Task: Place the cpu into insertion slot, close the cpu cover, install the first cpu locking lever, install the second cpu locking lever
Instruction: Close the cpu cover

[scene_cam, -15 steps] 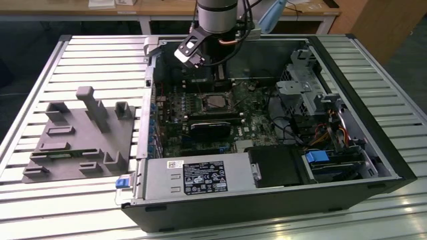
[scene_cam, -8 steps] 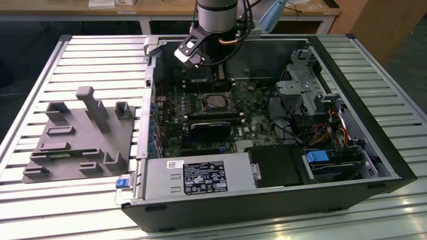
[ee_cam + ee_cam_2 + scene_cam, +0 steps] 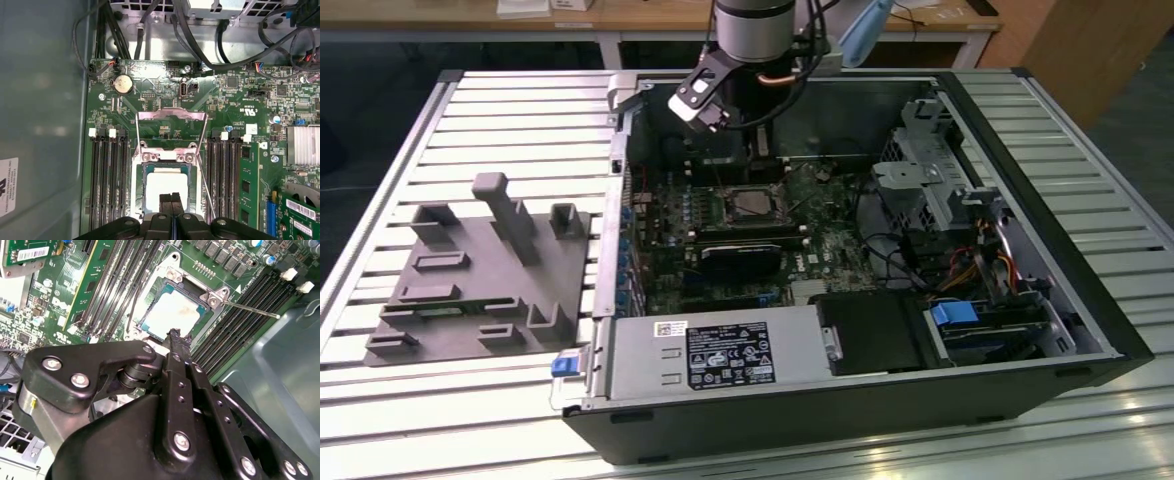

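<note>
The cpu (image 3: 165,186) (image 3: 174,311), a silvery square smeared with pale paste, lies inside the insertion slot (image 3: 750,205) on the green motherboard (image 3: 720,240). The cpu cover (image 3: 171,116), a thin metal frame with a square window, is swung open away from the socket. A thin locking lever rod (image 3: 206,187) (image 3: 250,307) stands free beside the socket. My gripper (image 3: 171,199) (image 3: 174,335) (image 3: 757,150) hangs just above the cpu's near edge. Its black fingers are pressed together and hold nothing.
The motherboard sits in an open black computer case (image 3: 1067,300) on a slatted metal table. Long black memory slots (image 3: 107,185) flank the socket. A power supply (image 3: 720,355), drive cage (image 3: 927,175) and cables (image 3: 200,45) crowd the case. A grey fixture block (image 3: 467,275) lies at the exterior view's left.
</note>
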Available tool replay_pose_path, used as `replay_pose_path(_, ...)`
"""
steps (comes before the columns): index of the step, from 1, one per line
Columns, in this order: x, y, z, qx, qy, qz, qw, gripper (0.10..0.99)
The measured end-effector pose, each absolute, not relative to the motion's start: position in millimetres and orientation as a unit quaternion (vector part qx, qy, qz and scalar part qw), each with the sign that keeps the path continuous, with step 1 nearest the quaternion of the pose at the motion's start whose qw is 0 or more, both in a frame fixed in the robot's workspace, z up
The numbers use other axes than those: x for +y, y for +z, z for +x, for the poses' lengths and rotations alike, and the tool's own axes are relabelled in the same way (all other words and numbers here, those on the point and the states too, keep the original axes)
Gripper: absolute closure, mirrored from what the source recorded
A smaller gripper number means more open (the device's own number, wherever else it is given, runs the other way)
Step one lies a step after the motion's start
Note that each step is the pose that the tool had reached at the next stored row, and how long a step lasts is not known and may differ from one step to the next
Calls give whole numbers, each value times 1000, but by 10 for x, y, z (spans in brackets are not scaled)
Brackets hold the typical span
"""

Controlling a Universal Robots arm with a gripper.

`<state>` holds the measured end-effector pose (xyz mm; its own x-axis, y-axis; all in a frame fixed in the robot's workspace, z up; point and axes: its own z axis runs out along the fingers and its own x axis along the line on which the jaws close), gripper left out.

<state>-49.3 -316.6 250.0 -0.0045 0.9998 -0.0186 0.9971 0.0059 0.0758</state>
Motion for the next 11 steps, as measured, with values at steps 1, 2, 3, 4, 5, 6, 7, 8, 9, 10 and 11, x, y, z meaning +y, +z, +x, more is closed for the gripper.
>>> replay_pose_path(1,-3166,2511,-493,708,20,705,33,984)
replay_pose_path(2,-3167,2527,-493,708,20,705,33,984)
replay_pose_path(3,-3166,2541,-493,708,20,705,33,984)
replay_pose_path(4,-3166,2555,-493,708,20,705,33,984)
replay_pose_path(5,-3166,2569,-493,708,20,705,33,984)
replay_pose_path(6,-3166,2582,-493,708,20,705,33,984)
replay_pose_path(7,-3166,2594,-493,708,20,705,33,984)
replay_pose_path(8,-3166,2599,-493,708,20,705,33,984)
replay_pose_path(9,-3166,2598,-493,708,20,705,33,984)
replay_pose_path(10,-3166,2598,-492,708,20,705,33,984)
replay_pose_path(11,-3166,2599,-492,708,20,705,33,984)
